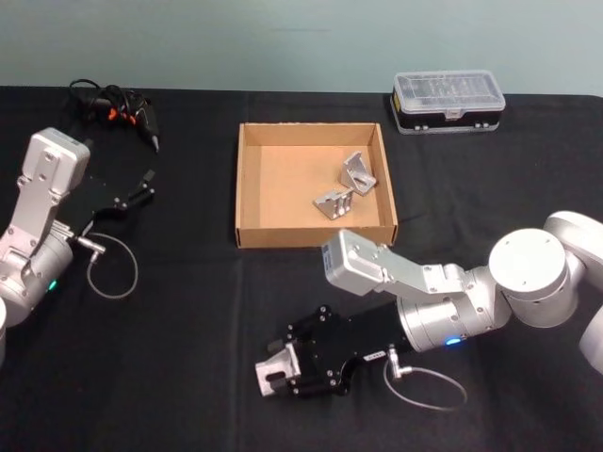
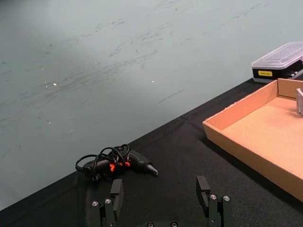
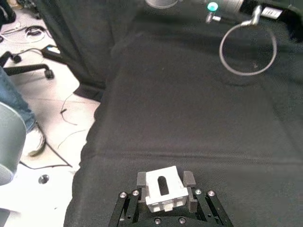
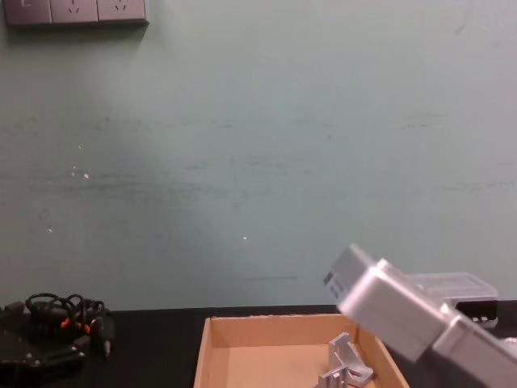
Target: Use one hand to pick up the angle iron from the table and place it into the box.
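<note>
Gripping an angle iron [image 1: 273,373] in the right claw [image 1: 283,375], the robot sits near the front of the tabletop [image 1: 188,311], with the claw pointing to its own left and well short of the box [image 1: 247,188]. From the wrist view the two fingers [image 3: 141,178] pinch the bracket [image 3: 163,188] on either side, slot facing up, so the claw is closed on it. Hard to say whether the piece is lifted or resting on the cloth.

Two more angle irons [image 1: 345,185] already lie in the box, toward its right side, one leaning upright and one flat, touching each other.

The left claw [image 2: 161,201] is parked off to the left with its fingers spread and nothing between them, close to a black tool with a tangled cord [image 1: 118,108]. An organiser case [image 1: 448,100] sits behind the box on the right.

What could go wrong, my guess: the grip looks shallow, on smooth metal, so a quick swing could let the bracket twist or slip out. The front wall of the box is between claw and floor of the box, so carrying it too low could clip the cardboard and shove the box. Dropping it on the other two could make it bounce out.
</note>
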